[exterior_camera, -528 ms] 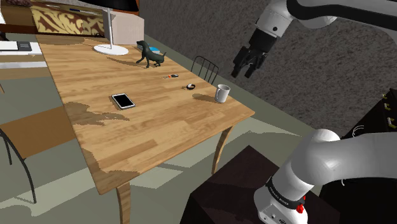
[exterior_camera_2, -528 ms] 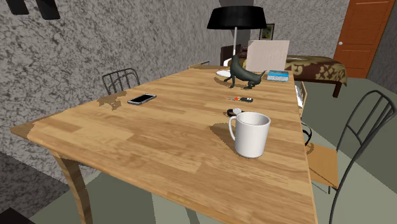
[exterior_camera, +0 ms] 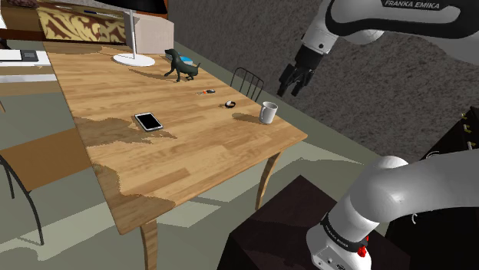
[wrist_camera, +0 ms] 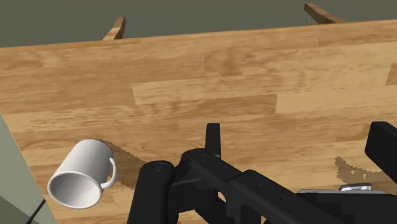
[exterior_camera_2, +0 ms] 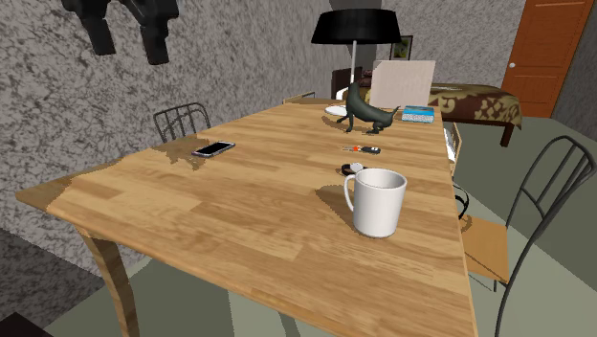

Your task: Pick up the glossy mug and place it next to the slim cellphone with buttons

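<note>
While the hand (exterior_camera: 290,90) hung open, empty, mug (exterior_camera: 267,113) sat at its seven o'clock | I planned straddling its wall.

The second exterior view's top edge is cutting off the hand (exterior_camera_2: 131,56), leaving just its two fingers (exterior_camera_2: 100,29) standing apart. In the wrist view the hand's own black body is covering part of the tabletop (wrist_camera: 254,76) and most of a silvery thing (wrist_camera: 334,188), which is showing too little to name. One of the fingers (wrist_camera: 383,149) is running off the picture's edge. In the shoulder view a small reddish thing (exterior_camera: 205,92) and a small dark thing (exterior_camera: 229,103) near the mug (exterior_camera: 267,113) are appearing too small to identify, and the top edge is cropping the shade of the lamp (exterior_camera: 133,58).
</note>
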You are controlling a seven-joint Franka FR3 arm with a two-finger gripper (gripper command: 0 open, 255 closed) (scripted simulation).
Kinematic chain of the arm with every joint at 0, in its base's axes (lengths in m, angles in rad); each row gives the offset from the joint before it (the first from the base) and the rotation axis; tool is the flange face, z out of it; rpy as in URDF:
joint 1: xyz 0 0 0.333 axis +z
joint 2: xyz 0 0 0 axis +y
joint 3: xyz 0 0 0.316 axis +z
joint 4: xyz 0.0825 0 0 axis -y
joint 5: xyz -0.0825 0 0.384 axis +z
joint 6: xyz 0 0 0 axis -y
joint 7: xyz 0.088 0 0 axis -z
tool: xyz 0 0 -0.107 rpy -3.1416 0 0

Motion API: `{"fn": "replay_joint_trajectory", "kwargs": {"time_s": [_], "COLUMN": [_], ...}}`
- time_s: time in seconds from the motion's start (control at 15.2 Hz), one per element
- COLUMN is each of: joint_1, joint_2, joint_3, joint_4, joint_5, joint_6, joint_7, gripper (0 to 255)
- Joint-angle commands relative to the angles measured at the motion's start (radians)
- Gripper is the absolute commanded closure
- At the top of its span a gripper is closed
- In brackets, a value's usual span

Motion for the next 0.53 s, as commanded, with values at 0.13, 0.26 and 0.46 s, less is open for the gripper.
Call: {"fn": "replay_joint_trajectory", "kwargs": {"time_s": [0.13,0.26,0.46], "joint_1": [-0.014,-0.019,-0.025], "joint_2": [0.102,0.161,0.254], "joint_3": [-0.067,-0.099,-0.145], "joint_4": [0.02,0.04,0.08], "joint_5": [-0.028,-0.037,-0.042], "joint_6": [0.066,0.097,0.14], "joint_7": [-0.093,-0.138,-0.206], "gripper": [0,0,0]}}
